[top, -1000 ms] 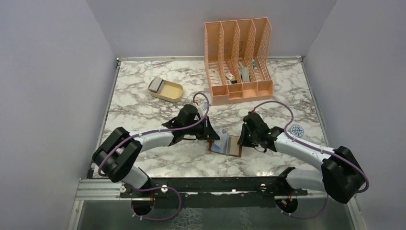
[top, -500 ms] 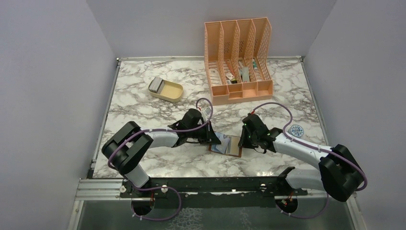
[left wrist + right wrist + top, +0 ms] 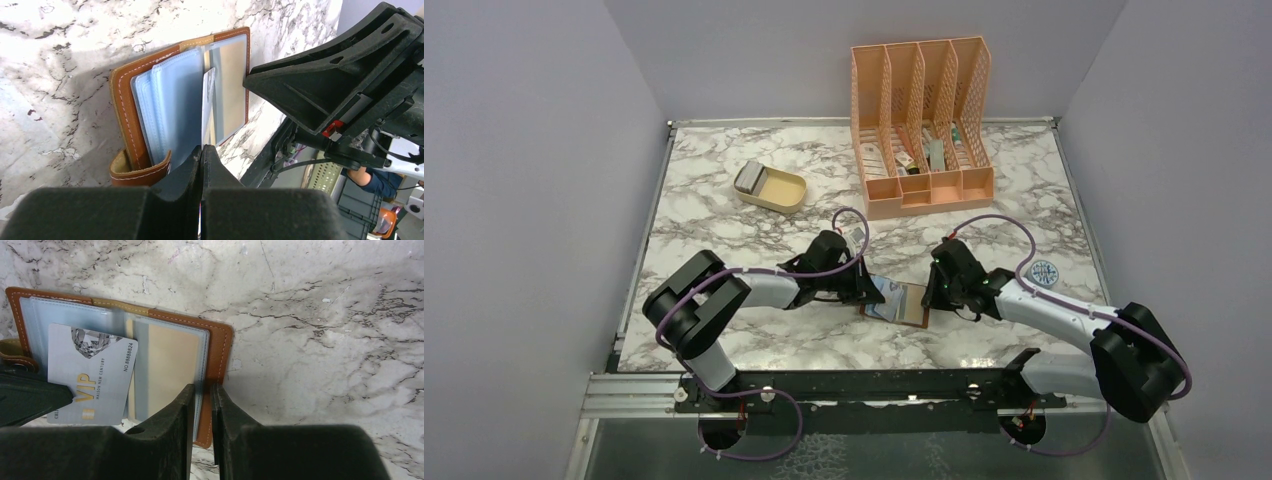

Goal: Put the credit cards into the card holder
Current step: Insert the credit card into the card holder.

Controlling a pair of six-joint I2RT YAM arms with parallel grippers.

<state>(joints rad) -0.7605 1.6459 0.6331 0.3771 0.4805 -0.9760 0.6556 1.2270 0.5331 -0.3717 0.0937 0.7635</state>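
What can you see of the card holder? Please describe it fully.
The card holder is a brown leather bifold with pale stitching, lying open and flat on the marble table. Inside are shiny bluish clear pockets; a snap tab sticks out at one end. A silver VIP card, held by the shut left end effector, overlaps its pockets. The right end effector meets its edge; gripping or pressing, I cannot tell.

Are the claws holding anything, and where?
Left claw pinches a corner of the VIP card; right claw is slightly open at the flap edge of the card holder; gripping or pressing, I cannot tell.
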